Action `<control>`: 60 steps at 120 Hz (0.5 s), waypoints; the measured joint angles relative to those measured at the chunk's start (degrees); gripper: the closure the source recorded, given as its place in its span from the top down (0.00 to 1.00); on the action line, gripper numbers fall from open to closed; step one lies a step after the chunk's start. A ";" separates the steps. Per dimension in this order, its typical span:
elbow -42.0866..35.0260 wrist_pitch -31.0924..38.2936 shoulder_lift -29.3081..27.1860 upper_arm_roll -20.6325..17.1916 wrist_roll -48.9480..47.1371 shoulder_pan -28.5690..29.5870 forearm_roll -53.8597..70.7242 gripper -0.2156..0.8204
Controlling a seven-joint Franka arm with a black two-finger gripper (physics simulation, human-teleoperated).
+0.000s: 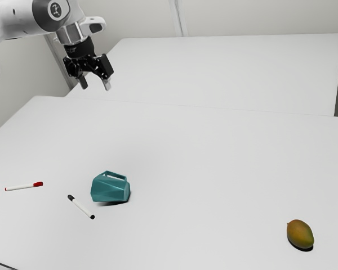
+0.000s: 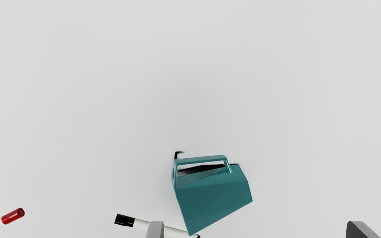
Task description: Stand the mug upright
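Mug (image 1: 110,188) is lying on its side on the big white table (image 1: 203,152), and its handle (image 1: 116,175) is pointing up. It is looking hard and stiff, so I'm guessing it will not squish. I'm thinking it will be light enough to lift, but its flat, smooth sides may be slippery, and a hard bump might chip it. The handle is looking thin and easy to pinch, but the mug could be swinging if only that is held. Holding the body by two sides across from each other might be steadier for tipping it up. A black-capped marker (image 1: 81,207) is lying close by, so it could be getting bumped or rolling away. The gripper (image 1: 96,85) is hanging high up, well apart from the mug. Its fingers (image 2: 156,230) are standing wide open, and they are holding nothing and touching nothing.
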 joint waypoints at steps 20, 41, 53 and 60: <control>-0.01 0.46 -0.03 0.00 0.32 0.00 -0.02 0.79; -4.01 0.27 -1.52 0.39 0.53 -0.03 -1.85 0.79; -10.00 0.31 -4.48 1.89 0.74 0.24 -6.54 0.79; -14.17 0.31 -6.78 3.02 0.78 0.69 -9.11 0.79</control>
